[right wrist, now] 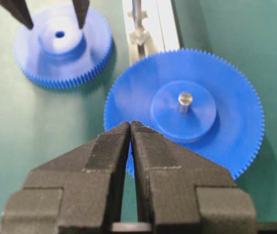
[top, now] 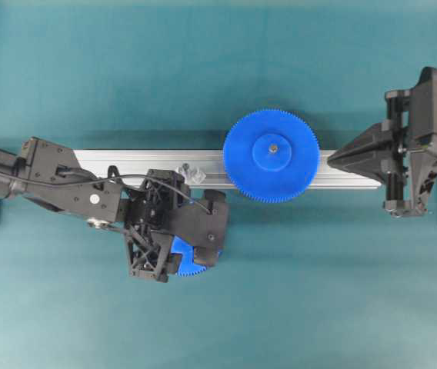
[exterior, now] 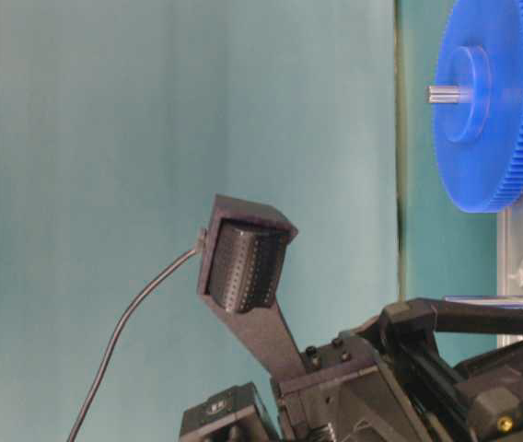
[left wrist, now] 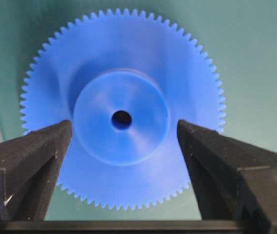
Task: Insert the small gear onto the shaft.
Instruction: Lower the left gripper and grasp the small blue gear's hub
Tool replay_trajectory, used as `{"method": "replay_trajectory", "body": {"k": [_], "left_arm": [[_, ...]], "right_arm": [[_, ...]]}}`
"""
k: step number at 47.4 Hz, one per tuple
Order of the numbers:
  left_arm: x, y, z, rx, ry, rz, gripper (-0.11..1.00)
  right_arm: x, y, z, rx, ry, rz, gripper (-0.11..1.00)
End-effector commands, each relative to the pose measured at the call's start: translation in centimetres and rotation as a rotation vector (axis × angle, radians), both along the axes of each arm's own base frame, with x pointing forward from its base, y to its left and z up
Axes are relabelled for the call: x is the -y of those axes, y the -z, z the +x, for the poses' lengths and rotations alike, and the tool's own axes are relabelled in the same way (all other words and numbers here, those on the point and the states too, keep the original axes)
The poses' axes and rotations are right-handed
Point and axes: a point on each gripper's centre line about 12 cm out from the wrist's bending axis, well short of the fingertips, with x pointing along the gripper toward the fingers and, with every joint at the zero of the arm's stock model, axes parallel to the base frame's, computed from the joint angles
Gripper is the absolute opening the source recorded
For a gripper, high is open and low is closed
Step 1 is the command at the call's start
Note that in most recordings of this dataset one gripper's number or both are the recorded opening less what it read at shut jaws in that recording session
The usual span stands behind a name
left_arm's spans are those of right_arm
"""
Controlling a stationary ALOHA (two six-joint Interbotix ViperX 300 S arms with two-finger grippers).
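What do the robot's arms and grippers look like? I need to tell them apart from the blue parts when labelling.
Both arms are matte black with angular, truss-like printed housings. The left gripper and right gripper have wedge-shaped black fingers with finely ribbed pads. A thin black cable loops along the left arm, which carries a small white dot marking.

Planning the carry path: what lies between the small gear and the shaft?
Only bare green mat: in the right wrist view the small gear and the shaft on the rail have nothing between them.
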Motion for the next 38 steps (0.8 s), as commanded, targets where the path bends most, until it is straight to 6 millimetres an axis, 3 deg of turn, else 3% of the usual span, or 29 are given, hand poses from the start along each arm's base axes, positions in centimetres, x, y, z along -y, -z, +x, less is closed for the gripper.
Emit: {"method": "replay_trajectory", "body": {"k": [1, 38], "left_arm": [[-0.1, -0.9, 0.6, 0.029, -0.003, -0.004, 0.9], [-0.3, 0.9, 1.4, -0.013, -0.031, -0.009, 0.9]], "right_arm": [[0.0, -0.8, 0.5, 0.027, 0.003, 0.008, 0.15], [-0.1, -0.7, 0.3, 0.027, 0.006, 0.016, 0.15]]}}
